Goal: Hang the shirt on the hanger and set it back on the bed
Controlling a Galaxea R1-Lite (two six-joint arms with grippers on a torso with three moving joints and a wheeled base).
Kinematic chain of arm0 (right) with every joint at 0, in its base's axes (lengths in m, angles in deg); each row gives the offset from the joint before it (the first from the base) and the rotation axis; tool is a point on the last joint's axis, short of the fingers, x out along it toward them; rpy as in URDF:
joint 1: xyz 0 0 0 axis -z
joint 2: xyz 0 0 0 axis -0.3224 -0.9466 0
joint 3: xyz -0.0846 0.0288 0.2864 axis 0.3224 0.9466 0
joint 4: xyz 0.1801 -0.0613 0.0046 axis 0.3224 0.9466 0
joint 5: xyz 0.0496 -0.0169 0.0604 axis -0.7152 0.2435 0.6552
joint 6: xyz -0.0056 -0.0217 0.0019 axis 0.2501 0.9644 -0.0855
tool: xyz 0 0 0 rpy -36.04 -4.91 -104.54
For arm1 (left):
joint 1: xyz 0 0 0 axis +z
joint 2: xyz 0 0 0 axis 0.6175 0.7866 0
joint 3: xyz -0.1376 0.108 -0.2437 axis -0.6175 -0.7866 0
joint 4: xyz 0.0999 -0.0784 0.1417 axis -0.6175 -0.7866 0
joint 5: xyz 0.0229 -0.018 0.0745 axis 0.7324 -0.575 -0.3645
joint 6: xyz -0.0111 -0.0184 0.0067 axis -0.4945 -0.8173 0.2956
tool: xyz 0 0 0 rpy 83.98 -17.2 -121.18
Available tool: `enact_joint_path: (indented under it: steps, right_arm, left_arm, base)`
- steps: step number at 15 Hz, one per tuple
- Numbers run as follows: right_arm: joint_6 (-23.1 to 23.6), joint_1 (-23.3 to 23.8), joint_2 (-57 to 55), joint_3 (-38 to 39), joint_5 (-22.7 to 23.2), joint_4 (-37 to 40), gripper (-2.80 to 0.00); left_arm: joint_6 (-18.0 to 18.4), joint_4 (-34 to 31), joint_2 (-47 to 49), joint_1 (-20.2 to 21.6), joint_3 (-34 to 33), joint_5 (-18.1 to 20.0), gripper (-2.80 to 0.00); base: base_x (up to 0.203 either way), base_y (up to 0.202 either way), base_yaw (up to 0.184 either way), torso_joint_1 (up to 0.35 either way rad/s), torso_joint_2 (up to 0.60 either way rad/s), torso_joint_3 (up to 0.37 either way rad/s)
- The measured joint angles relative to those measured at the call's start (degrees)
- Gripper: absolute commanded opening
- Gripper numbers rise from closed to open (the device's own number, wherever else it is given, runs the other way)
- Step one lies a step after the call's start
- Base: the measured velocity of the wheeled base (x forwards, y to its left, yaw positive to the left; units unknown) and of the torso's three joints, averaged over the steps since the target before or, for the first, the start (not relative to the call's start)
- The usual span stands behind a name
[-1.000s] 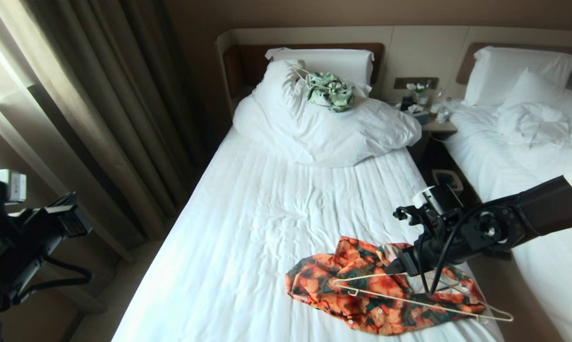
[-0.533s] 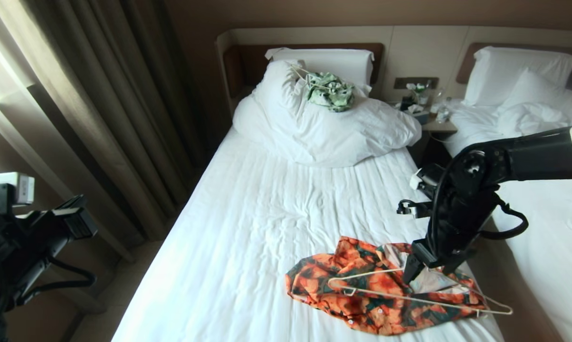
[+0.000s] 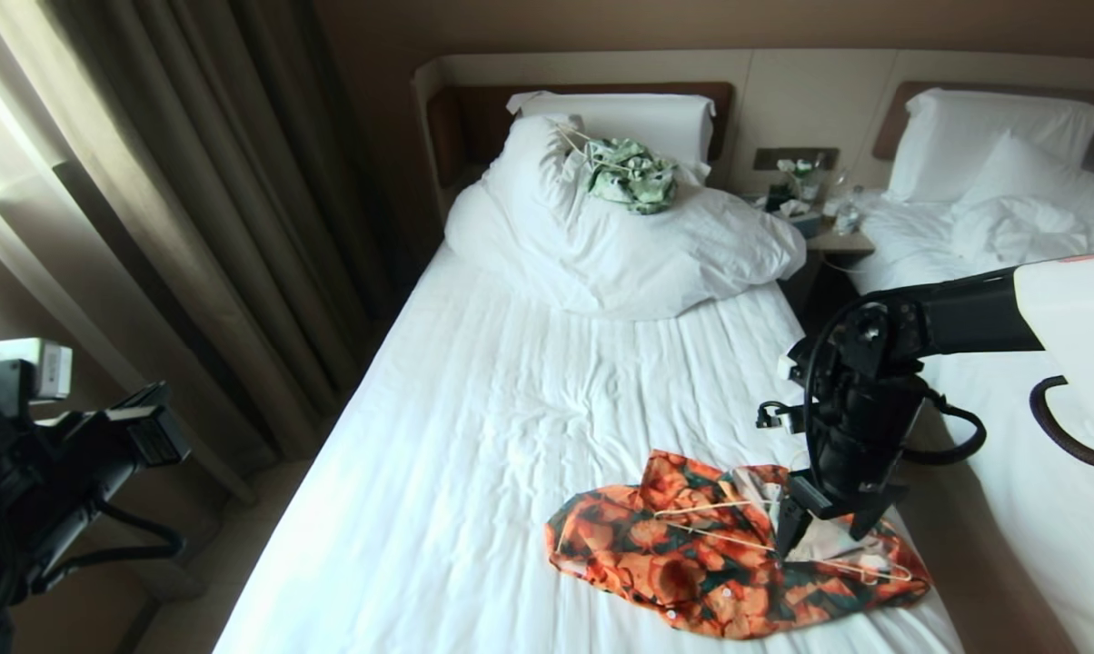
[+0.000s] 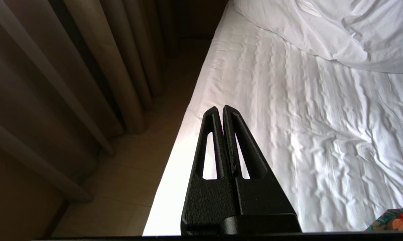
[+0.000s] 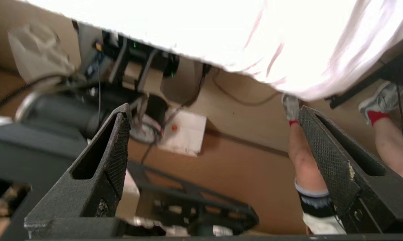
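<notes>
Head view, shirt [image 3: 692, 572] beneath right gripper's [image 3: 824, 531] spread fingers

The bed [image 3: 511, 436] has a wrinkled white sheet — on its near right corner lies the shirt [image 3: 692, 572], crumpled; a bunched duvet [image 3: 620, 245] and pillow [image 3: 638, 118] sit at the headboard end.

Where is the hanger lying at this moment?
In the head view the hanger lies on the shirt at the bed's near right corner, under the right gripper.
</notes>
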Motion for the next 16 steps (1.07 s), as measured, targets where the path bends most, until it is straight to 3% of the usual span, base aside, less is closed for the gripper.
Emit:
enact_joint_path:
  steps: [3, 6, 7, 10, 13, 16]
  right_arm:
    - [-3.9, -0.7, -0.7, 0.2, -1.2, -5.8, 0.0]
    - [-6.7, -0.9, -0.9, 0.6, -6.7, -7.6, 0.0]
    - [-8.1, -1.2, -0.9, 1.4, -9.2, -8.8, -2.8]
    - [-10.1, -2.2, 0.2, 8.2, -14.8, -18.5, -2.8]
    - [-12.3, -4.7, 3.6, 14.1, -17.3, -24.2, -2.8]
    - [-16.3, -7.8, 9.8, 19.9, -18.5, -29.7, -2.8]
  left_arm:
    - [-0.1, 0.0, 0.1, 0.1, -0.1, 0.0, -2.8]
    - [-0.3, 0.0, 0.1, 0.0, -0.1, 0.0, -2.8]
    - [-0.5, 0.0, 0.1, 0.0, -0.3, 0.0, -2.8]
    - [-1.8, 0.2, 0.1, 0.5, 0.1, 0.0, -2.8]
    - [-4.1, 0.2, -0.7, 1.2, 1.8, 0.0, -2.8]
    - [-10.0, 0.2, -3.7, 1.5, 1.5, 1.2, -2.8]
  base:
    - [0.0, 0.0, 0.0, 0.0, 0.0, 0.0]
    - [0.0, 0.0, 0.0, 0.0, 0.0, 0.0]
    - [0.0, 0.0, 0.0, 0.0, 0.0, 0.0]
    - [0.0, 0.0, 0.0, 0.0, 0.0, 0.0]
    - [0.0, 0.0, 0.0, 0.0, 0.0, 0.0]
    - [0.0, 0.0, 0.0, 0.0, 0.0, 0.0]
